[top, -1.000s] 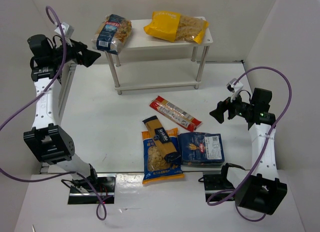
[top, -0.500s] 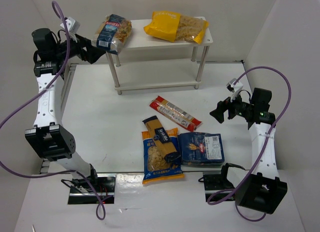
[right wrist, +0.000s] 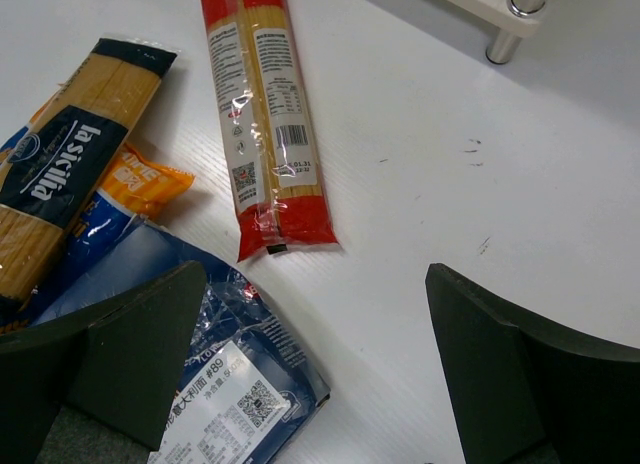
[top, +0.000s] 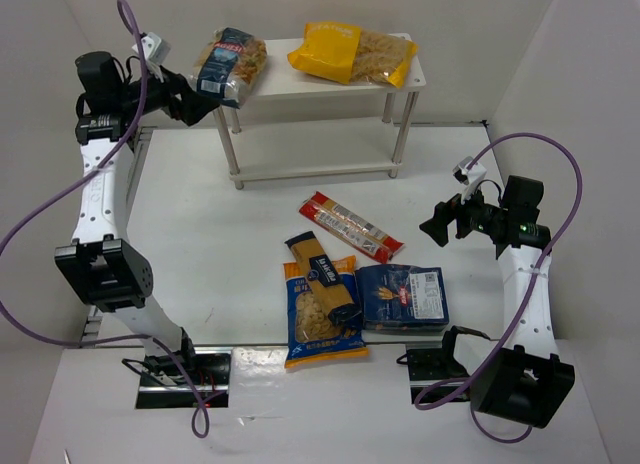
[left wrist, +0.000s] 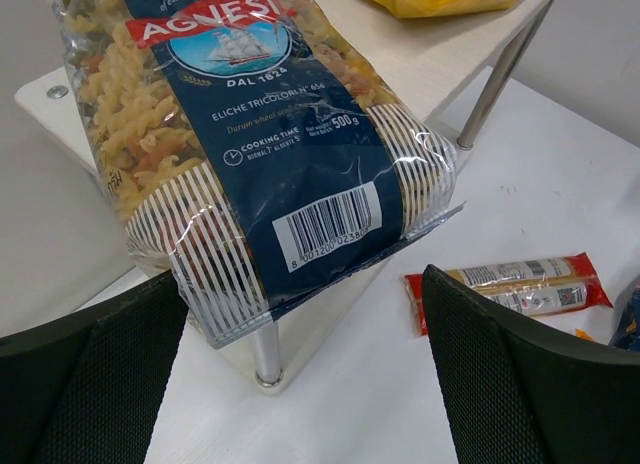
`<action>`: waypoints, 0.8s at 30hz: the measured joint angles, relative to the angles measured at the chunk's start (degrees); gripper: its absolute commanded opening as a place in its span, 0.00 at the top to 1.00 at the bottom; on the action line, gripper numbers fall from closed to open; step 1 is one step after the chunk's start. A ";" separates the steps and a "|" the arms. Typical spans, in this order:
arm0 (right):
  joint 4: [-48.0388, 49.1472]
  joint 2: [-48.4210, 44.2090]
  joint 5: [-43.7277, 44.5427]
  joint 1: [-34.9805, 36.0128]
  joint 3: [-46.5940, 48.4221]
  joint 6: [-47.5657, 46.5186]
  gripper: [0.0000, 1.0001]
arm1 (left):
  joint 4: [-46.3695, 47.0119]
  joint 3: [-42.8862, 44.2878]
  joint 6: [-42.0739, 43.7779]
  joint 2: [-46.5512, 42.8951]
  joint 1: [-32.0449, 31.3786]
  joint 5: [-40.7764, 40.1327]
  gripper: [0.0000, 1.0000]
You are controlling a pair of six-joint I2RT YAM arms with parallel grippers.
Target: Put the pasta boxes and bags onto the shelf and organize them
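The white shelf [top: 300,85] stands at the back. On its top board lie a clear bag with a dark blue label [top: 228,62] [left wrist: 260,144], overhanging the left corner, and a big yellow bag [top: 352,52]. My left gripper [top: 193,102] [left wrist: 300,294] is open, its jaws wide just short of the clear bag's overhanging end. On the table lie a long red-clear packet [top: 351,226] [right wrist: 265,114], a long yellow pack [top: 322,276] across a blue-orange bag [top: 320,324], and a flat dark blue pack [top: 402,297] [right wrist: 200,384]. My right gripper [top: 440,227] [right wrist: 315,284] hovers open to their right.
The shelf's lower board [top: 315,169] holds nothing. A round shelf leg [left wrist: 265,354] stands directly below the clear bag's end. White walls close in the table at the back and on both sides. Purple cables loop off both arms.
My left arm has swung right toward the shelf's left corner, bringing its open jaws up to the clear bag. The clear bag has shifted slightly right; the right arm and all other packs have stayed still.
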 measured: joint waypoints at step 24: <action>0.02 0.00 0.00 0.00 0.00 0.00 0.00 | -10.58 10.84 5.92 5.92 -8.02 1.73 0.00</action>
